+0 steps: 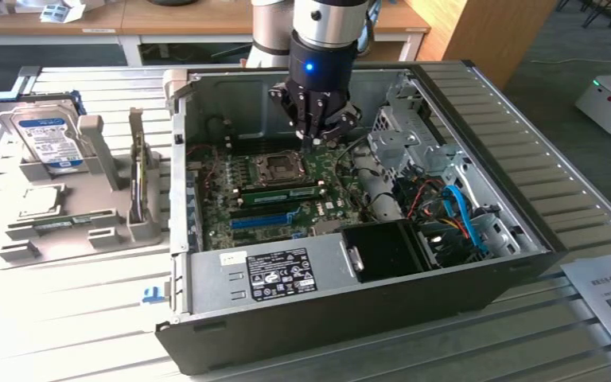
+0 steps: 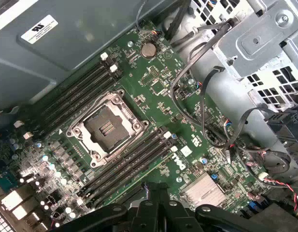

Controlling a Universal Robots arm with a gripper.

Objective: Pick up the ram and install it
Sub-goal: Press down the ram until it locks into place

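The claw (image 1: 321,134), fingers drawn together, hangs inside the open computer case (image 1: 518,239), above the motherboard (image 1: 284,187). A ram stick (image 1: 284,192) sits seated just below the CPU socket (image 1: 281,165).

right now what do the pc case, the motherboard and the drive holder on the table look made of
PC case: looks like sheet metal, dark outside, bare grey inside, with folded edges and punched holes.
Motherboard: green circuit board, matte, dotted with chips and black plastic-looking slots.
Drive holder: probably moulded or printed plastic, flat grey, thick blocky walls.

Matt grey metal computer case (image 1: 317,274)
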